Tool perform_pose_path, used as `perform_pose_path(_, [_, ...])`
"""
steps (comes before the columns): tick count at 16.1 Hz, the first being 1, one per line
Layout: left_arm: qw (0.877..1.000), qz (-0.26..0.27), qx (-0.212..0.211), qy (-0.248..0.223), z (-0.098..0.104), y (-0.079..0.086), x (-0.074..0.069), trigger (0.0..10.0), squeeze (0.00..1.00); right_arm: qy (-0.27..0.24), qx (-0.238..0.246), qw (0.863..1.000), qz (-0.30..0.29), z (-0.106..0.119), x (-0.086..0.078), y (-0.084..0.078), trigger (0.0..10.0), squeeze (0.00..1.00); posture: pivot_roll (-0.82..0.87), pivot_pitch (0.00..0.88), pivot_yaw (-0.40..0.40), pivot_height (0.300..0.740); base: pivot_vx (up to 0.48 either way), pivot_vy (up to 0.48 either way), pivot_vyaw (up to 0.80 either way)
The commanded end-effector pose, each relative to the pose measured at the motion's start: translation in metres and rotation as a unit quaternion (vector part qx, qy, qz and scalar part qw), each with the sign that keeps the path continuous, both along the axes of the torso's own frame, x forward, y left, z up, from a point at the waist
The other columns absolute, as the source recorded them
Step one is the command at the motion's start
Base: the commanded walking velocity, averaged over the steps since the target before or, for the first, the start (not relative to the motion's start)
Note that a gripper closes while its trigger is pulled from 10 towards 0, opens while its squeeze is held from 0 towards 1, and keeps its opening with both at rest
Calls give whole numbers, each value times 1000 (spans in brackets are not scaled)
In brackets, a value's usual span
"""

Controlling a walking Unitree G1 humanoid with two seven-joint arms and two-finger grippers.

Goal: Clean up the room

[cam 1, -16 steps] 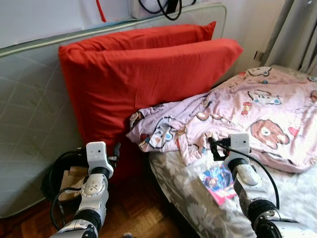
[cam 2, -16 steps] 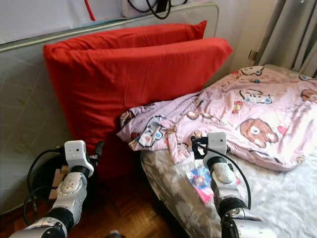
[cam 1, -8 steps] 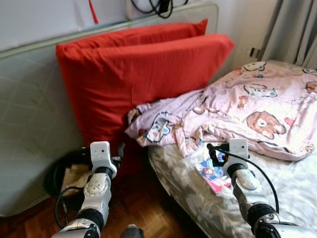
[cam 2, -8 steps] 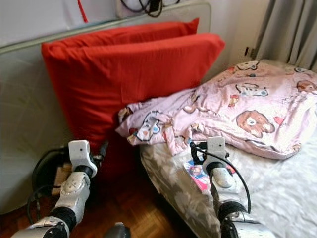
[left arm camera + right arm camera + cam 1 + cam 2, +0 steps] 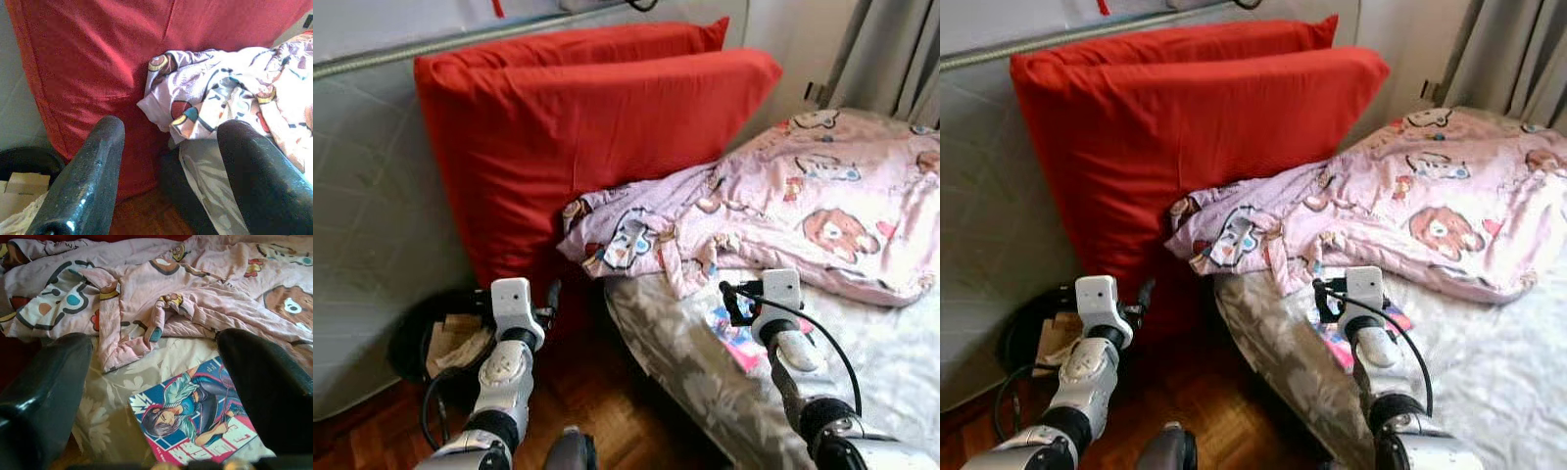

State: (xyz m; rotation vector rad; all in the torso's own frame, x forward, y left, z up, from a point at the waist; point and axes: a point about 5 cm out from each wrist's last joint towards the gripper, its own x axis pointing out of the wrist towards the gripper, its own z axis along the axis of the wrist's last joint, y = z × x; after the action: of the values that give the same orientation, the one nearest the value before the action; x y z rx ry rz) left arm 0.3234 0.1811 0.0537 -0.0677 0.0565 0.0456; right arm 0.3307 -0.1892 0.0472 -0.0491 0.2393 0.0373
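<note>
Both grippers have edged nearer the bed since a second ago. Beyond the spread jaws of the left gripper stands the red pillow. Ahead of the right gripper, the pink blanket lies rumpled; between its wide-open jaws lies the comic book on the sheet.

1. The right gripper has its two black fingers spread wide apart, with nothing between them.
2. A comic book lies flat on the grey floral bed sheet, seen in the gap between the fingers, its cover showing a drawn figure in blue, pink and white.
3. Beyond it, a crumpled pink blanket printed with cartoon bears covers the bed, one folded edge lying near the book's corner.
</note>
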Motion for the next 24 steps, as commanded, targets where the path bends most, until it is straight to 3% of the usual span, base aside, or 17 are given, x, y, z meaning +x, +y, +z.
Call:
perform_pose_path(1, [1000,1,3,12,-3,3,-1,10000,0,-3,0,1000,2,1,1,2,10000,0,-12,0,31,618,0,0,0])
perform_pose_path(7, [999,-11,-4,39,-10,0,-3,10000,0,5,4,1000,4,-2,0,3,10000,0,-15,0,36,618,0,0,0])
perform_pose_path(24, [999,-15,-5,45,-11,3,-3,10000,0,28,-3,1000,0,-8,-4,1,10000,0,-15,0,40,608,0,0,0])
